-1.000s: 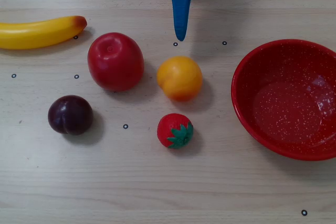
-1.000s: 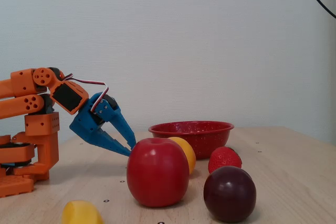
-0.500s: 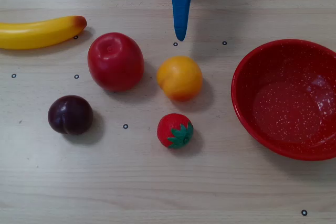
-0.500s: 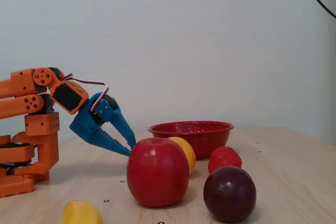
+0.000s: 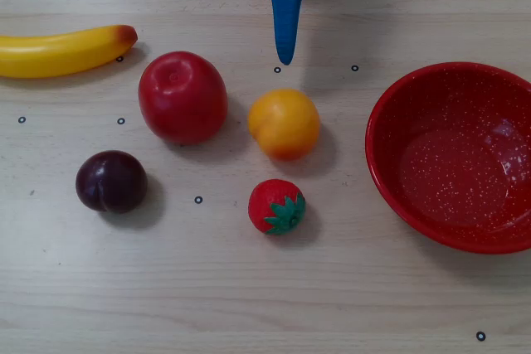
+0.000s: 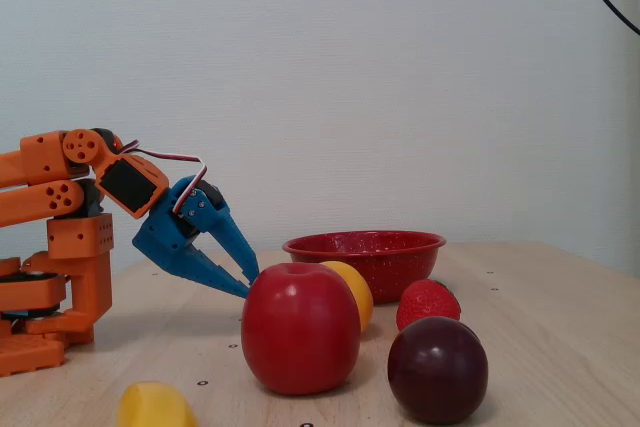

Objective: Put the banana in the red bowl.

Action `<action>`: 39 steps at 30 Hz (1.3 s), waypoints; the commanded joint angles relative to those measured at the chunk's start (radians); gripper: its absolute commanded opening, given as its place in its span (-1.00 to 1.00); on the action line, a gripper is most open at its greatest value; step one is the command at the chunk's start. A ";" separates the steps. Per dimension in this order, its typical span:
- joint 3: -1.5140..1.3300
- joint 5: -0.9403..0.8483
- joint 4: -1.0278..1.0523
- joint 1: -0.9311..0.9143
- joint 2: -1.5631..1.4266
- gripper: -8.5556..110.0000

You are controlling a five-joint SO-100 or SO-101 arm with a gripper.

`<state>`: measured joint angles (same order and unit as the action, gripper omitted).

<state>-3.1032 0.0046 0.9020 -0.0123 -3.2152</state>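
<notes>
While my claw (image 6: 248,282) hangs shut and empty above the desk (image 5: 249,304), the banana (image 5: 62,51) lies untouched at the overhead view's left edge, well apart from the red bowl (image 5: 455,155) at right. I judge it light, rigid, slippery; grip mid-body, across the curve.

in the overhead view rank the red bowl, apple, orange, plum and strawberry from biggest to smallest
1. red bowl
2. apple
3. orange and plum: they look about alike, so no firm ranking
4. strawberry
</notes>
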 commanded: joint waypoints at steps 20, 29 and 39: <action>0.298 -0.054 0.144 0.040 0.216 -0.85; 0.762 -0.029 0.403 0.092 0.451 -0.85; 1.154 0.097 0.683 0.264 0.699 -0.85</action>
<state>-2.0678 0.0629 1.5693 0.2286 -2.5234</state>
